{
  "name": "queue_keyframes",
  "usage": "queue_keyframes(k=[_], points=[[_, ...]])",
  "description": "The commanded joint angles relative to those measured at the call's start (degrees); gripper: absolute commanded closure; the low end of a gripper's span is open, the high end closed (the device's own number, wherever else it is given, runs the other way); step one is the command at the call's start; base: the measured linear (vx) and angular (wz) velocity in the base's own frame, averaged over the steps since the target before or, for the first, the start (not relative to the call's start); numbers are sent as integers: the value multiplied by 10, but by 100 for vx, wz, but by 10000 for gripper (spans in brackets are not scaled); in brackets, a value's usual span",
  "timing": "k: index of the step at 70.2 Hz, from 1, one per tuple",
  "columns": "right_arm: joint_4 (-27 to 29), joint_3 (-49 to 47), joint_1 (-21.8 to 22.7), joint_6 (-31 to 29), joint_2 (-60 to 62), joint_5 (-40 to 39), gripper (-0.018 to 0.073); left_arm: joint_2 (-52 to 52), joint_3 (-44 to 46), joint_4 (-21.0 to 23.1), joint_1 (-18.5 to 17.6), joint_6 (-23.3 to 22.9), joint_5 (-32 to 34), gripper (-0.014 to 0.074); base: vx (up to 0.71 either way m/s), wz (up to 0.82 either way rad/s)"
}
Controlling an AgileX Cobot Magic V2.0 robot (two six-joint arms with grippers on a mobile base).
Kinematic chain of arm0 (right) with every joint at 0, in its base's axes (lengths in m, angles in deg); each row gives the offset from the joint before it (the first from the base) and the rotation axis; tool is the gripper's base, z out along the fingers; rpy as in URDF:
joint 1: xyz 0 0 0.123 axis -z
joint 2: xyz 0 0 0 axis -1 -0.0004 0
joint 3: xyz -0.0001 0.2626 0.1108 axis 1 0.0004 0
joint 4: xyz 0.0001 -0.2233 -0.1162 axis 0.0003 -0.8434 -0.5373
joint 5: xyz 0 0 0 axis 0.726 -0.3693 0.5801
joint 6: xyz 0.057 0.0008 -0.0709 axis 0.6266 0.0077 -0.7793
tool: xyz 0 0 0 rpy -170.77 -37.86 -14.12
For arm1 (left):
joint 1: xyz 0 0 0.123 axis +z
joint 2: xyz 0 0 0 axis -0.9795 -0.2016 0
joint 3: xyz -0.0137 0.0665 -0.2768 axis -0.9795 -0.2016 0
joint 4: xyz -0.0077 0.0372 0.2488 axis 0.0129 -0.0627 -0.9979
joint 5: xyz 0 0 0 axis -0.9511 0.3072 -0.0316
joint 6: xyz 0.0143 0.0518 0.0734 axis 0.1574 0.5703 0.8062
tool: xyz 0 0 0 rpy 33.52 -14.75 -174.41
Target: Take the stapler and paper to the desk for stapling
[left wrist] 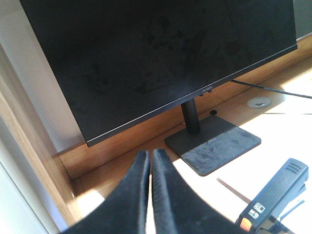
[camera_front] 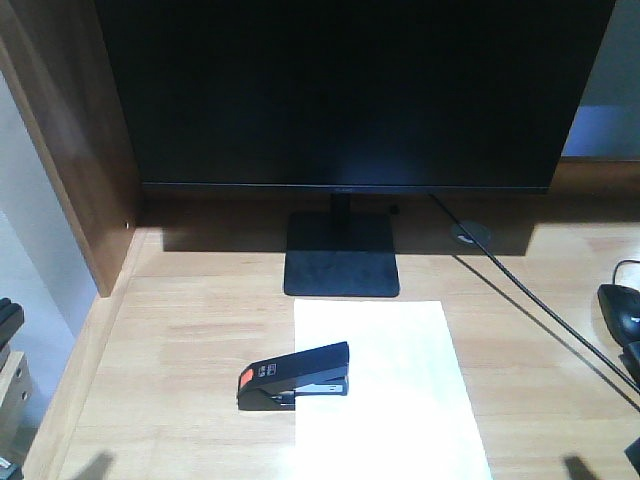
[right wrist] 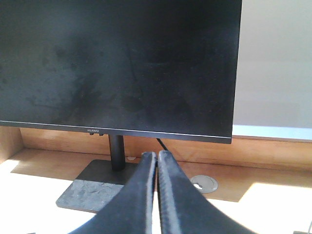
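Black and compact, the stapler [camera_front: 296, 376] lies on the desk [camera_front: 180, 400] in my front view, its orange-red patch at the left end and its right end overlapping the left edge of the paper [camera_front: 390, 400]. I see a metal strip along its lower side. That white sheet lies flat on the light wood-grain top, just in front of the monitor base [camera_front: 342, 254], with one short edge close to the base and the other running out of the bottom of the picture.

Behind it the large black monitor [camera_front: 350, 90] stands on its thin neck, the screen dark. A black cable [camera_front: 520, 285] runs from under the screen's right side diagonally across the wood toward the right edge, passing a round grommet [camera_front: 470, 234] set in the top. At the far right edge I can make out part of a black computer mouse [camera_front: 622, 305]. A dark-brown side panel [camera_front: 70, 130] rises on the left.

From the left wrist camera, the left gripper [left wrist: 150, 161] has its jaws pressed together with nothing between them, up over the wood to the left of the stapler. From the right wrist camera, the right gripper [right wrist: 156, 161] also has its jaws together and empty, pointing at the monitor stand.
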Motion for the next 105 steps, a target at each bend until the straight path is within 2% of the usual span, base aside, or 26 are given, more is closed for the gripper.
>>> queue_keyframes(k=[1, 16, 31, 43, 53, 65, 73, 81, 105], points=[[0, -16, -1, -5, -4, -10, 565, -1, 14, 47, -2, -5, 49, 603, 0, 0], [0, -16, -1, -5, -4, -10, 565, 30, 14, 57, 9, -5, 14, 603, 0, 0], [0, -16, -1, -5, -4, -10, 565, 97, 14, 78, 82, -5, -28, 603, 0, 0], [0, -16, -1, -5, -4, -10, 565, 158, 12, 111, 144, -5, -117, 603, 0, 0], [0, -16, -1, -5, -4, -10, 565, 222, -40, 136, 201, -5, -98, 603, 0, 0], [0, -16, -1, -5, -4, -10, 565, 266, -109, 165, 244, -5, -83, 603, 0, 0], [0, -16, -1, -5, -4, -10, 565, 266, -146, 170, 255, -5, -70, 603, 0, 0], [0, -16, -1, -5, -4, -10, 565, 266, -186, 170, 255, -5, -9, 603, 0, 0], [0, -16, -1, -5, -4, -10, 565, 265, -183, 170, 255, -5, -15, 603, 0, 0]])
